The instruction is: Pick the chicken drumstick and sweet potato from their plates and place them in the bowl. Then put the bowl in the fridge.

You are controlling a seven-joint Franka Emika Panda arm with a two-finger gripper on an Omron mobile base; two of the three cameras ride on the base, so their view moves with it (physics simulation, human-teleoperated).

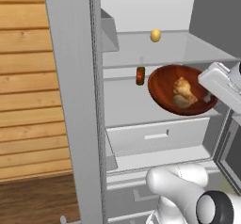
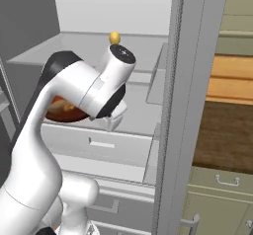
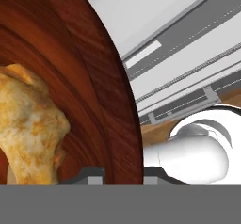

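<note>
A: Where is the bowl (image 1: 165, 92) now?

B: In front of the open fridge (image 1: 75, 100), just right of a small bottle (image 1: 140, 76). My jaws pinch its rim, drumstick (image 1: 184, 92) inside.

A: Next?

B: I think keep it level, move it in, lower slowly onto the glass shelf (image 1: 127, 106), pls don't tip.

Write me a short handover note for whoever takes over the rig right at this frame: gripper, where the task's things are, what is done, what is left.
Gripper: shut on the rim of the bowl, one finger either side of the wall.
Bowl: held tilted in front of the open fridge, not yet over the glass shelf above the pale drawer.
Chicken drumstick: in the bowl. A darker piece lies beside it, possibly the sweet potato.
Done: food loaded, bowl brought up to the fridge.
Left: level the bowl, move it into the fridge, set it on the shelf, release, withdraw.
</note>
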